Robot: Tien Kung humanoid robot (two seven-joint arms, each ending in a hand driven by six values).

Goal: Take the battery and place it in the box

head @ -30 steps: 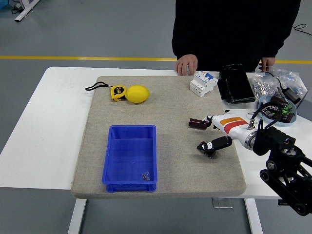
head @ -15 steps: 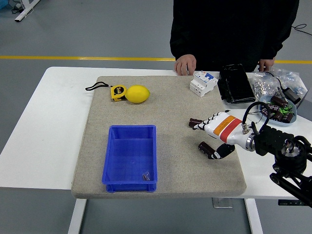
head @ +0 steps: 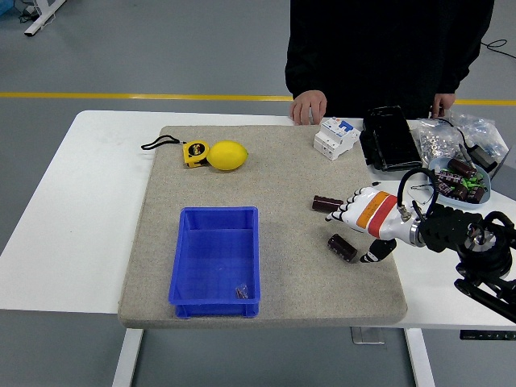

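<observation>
A white bench [head: 72, 201] holds a big grey mat [head: 242, 185]. The robot's right hand [head: 364, 222] reaches in from the right side over the mat. Its fingers are spread out and it holds nothing. Two small dark batteries lie on the mat by this hand. One battery [head: 326, 203] lies just by the fingertips [head: 339, 211], and I cannot tell if they touch it. The other battery [head: 342, 247] lies a little nearer the front edge, just beside the thumb. A blue box [head: 216, 262] sits on the mat to the left, well apart from both batteries. There is a tiny dark thing [head: 241, 291] inside the box, near its front corner. A yellow lemon [head: 227, 156] and a yellow tape measure [head: 194, 152] lie side by side near the back of the mat. A person in black stands at the far side with one hand [head: 308, 106] resting on the bench edge. A white switch block [head: 336, 137] and a black case [head: 390, 139] sit near that hand.
</observation>
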